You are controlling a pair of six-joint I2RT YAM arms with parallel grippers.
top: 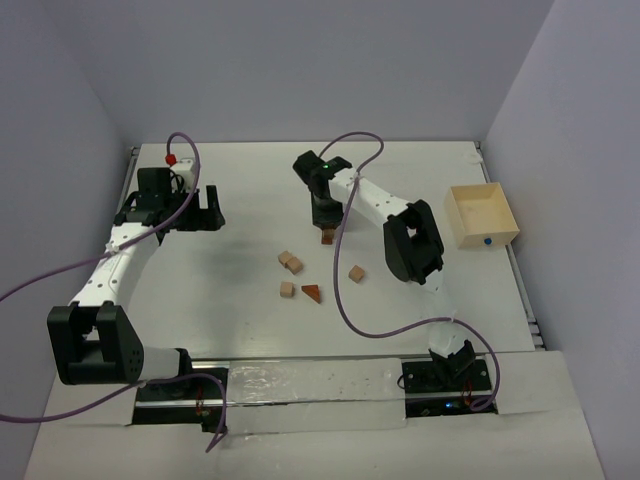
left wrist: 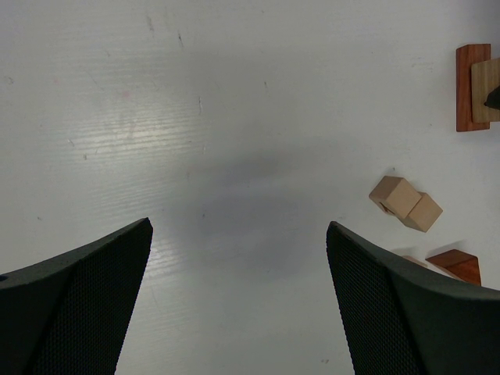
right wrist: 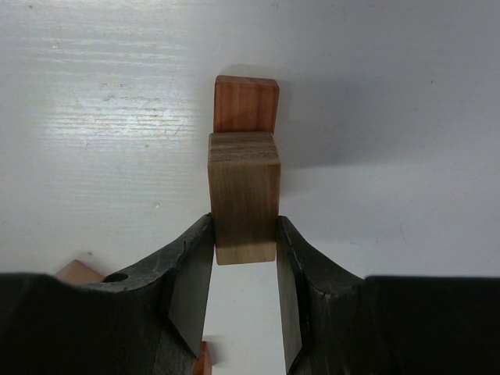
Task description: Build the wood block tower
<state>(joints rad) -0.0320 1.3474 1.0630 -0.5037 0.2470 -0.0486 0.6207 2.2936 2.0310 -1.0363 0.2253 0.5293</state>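
My right gripper [right wrist: 244, 234] is shut on a tan wood block [right wrist: 244, 195], its fingers pressing both sides. That block stands directly over a reddish-brown oblong block on the table; together they make the low tower [top: 326, 237], which the left wrist view catches at its right edge [left wrist: 473, 86]. Whether the two touch I cannot tell. Loose wood blocks lie nearer: a tan pair [top: 290, 262], a single tan cube [top: 287, 289], a reddish-brown wedge [top: 312, 293] and another tan cube [top: 357, 273]. My left gripper [left wrist: 240, 225] hangs open over bare table, left of the blocks [top: 205, 210].
A large pale wooden box [top: 481, 215] with a blue dot stands at the right edge of the table. Purple cables loop over both arms, and one crosses the table next to the rightmost tan cube. Walls close the table at the back and on both sides.
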